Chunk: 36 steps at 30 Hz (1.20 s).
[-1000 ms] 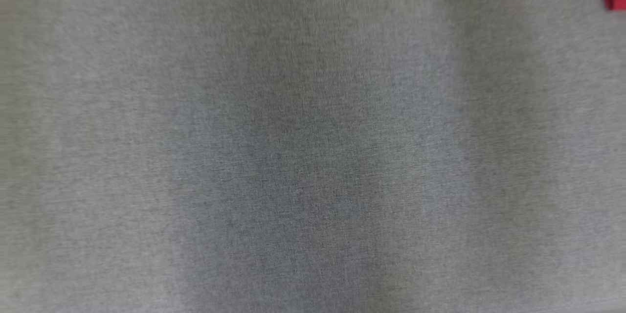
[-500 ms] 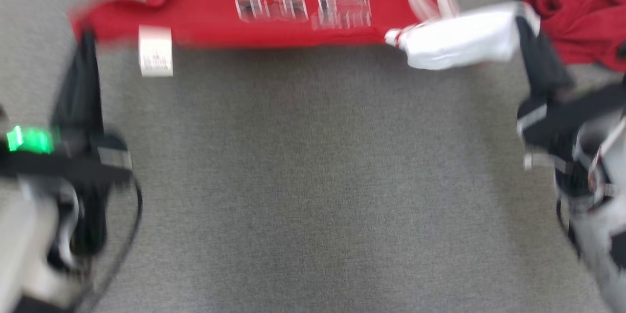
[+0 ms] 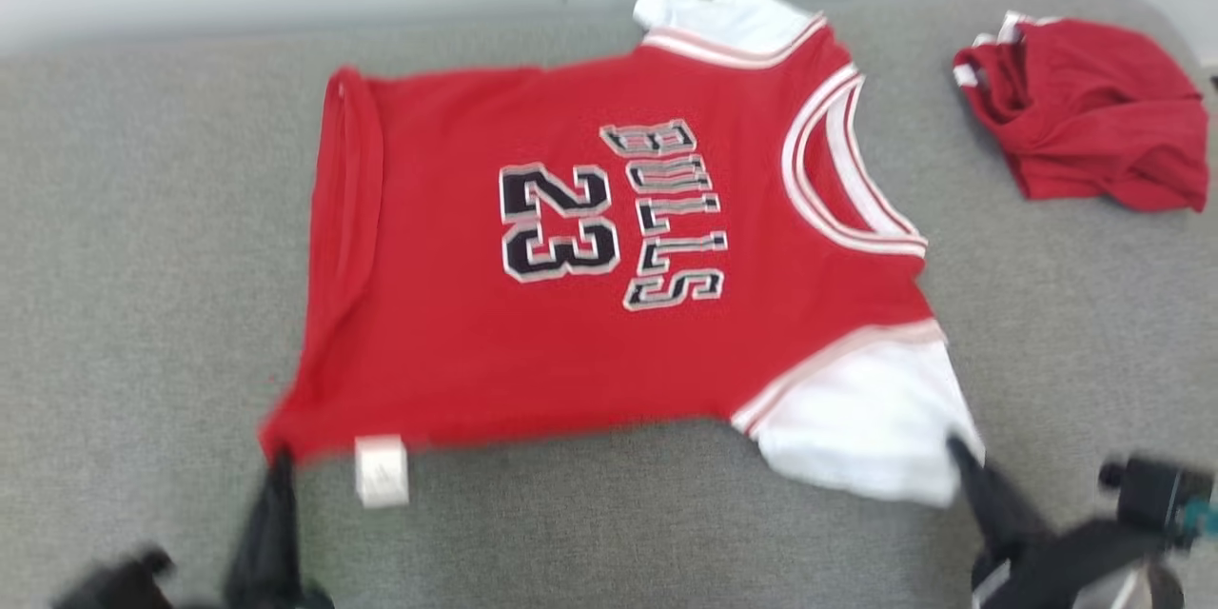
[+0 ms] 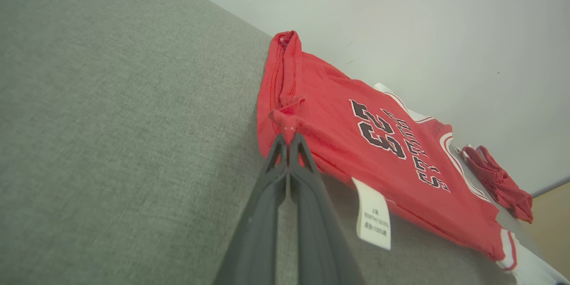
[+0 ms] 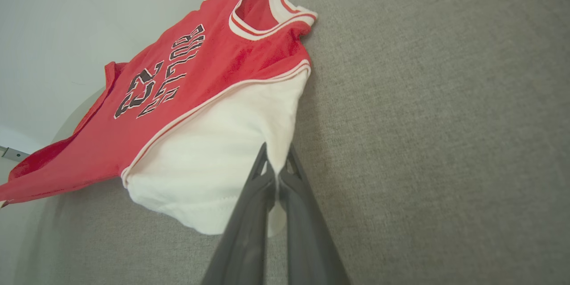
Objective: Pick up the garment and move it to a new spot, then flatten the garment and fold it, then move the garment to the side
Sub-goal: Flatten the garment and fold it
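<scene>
- Garment: red jersey, lying spread and print-up at the middle of the grey surface. In the head view its hem points to 9 o'clock and its collar to 3 o'clock.
- Left gripper: jaws clamped on the red hem corner, at 7 o'clock of the garment. The label hangs just beside them.
- Right gripper: jaws clamped on the edge of the white near sleeve, at 5 o'clock of the garment.
- Flatness: the body is mostly smooth. The hem is bunched in a ridge along the 9 o'clock edge, and the far sleeve at 1 o'clock is partly tucked under.
- Done, by judgement: pick-up and move to a new spot look complete or nearly so. Flattening is in hand, with both near corners held.
- Left to do: let go, smooth the hem ridge, fold, then move aside. No fold is visible.
- Also present: a second red cloth, crumpled at 2 o'clock, well apart from the garment.
</scene>
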Tool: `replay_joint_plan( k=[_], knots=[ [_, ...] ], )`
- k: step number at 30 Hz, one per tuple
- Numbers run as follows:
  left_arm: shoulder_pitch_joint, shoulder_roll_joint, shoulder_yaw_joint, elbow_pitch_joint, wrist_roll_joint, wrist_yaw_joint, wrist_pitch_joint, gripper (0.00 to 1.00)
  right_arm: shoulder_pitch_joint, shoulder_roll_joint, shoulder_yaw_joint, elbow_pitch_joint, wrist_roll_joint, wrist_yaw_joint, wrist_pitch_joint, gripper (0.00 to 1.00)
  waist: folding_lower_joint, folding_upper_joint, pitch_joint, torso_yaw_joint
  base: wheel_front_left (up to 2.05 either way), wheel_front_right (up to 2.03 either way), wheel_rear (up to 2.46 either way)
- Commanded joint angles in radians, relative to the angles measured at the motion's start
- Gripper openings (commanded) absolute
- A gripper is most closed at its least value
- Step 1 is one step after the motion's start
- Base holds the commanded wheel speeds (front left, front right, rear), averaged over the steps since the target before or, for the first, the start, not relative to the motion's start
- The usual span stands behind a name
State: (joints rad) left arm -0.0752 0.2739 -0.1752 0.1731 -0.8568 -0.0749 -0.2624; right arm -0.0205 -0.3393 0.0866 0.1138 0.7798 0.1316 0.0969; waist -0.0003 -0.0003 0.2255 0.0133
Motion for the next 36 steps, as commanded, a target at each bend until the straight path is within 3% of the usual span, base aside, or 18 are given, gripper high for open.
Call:
replay_joint_plan(
  k=[1, 10, 18, 23, 29, 36],
  knots=[
    [0.035, -0.003, 0.0, 0.016, 0.036, -0.008, -0.003, 0.0, 0.035, 0.002, -0.01, -0.005, -0.012, -0.002, 0.012, 0.0, 0.0003, 0.0003, -0.029, -0.005, 0.0, 0.0, 0.0],
    [0.179, -0.089, 0.061, 0.124, 0.146, -0.047, -0.003, 0.0, 0.242, 0.065, -0.085, -0.03, -0.004, -0.002, 0.123, 0.0, 0.0003, 0.0003, -0.091, -0.015, 0.0, 0.0, 0.0],
    [0.197, -0.112, 0.103, 0.127, 0.217, -0.056, -0.003, 0.0, 0.327, 0.119, -0.122, -0.109, 0.022, -0.002, 0.196, 0.0, 0.0003, 0.0003, -0.092, -0.001, 0.0, 0.0, 0.0],
    [0.173, -0.117, 0.097, 0.085, 0.25, -0.055, -0.003, 0.0, 0.273, 0.154, -0.157, -0.165, 0.049, -0.002, 0.197, 0.0, 0.0003, 0.0003, -0.097, -0.002, 0.0, 0.0, 0.0],
    [0.125, -0.077, 0.056, 0.027, 0.31, -0.055, -0.003, 0.0, 0.159, 0.138, -0.19, -0.201, 0.04, -0.002, 0.231, 0.0, 0.0003, 0.0003, -0.095, 0.004, 0.0, 0.0, 0.0],
    [-0.013, 0.001, -0.022, 0.082, 0.334, -0.055, 0.009, 0.0, -0.059, 0.128, -0.189, -0.086, -0.015, -0.002, 0.303, 0.0, 0.0003, 0.0003, -0.071, 0.008, 0.0, 0.0, 0.0]
  ],
)
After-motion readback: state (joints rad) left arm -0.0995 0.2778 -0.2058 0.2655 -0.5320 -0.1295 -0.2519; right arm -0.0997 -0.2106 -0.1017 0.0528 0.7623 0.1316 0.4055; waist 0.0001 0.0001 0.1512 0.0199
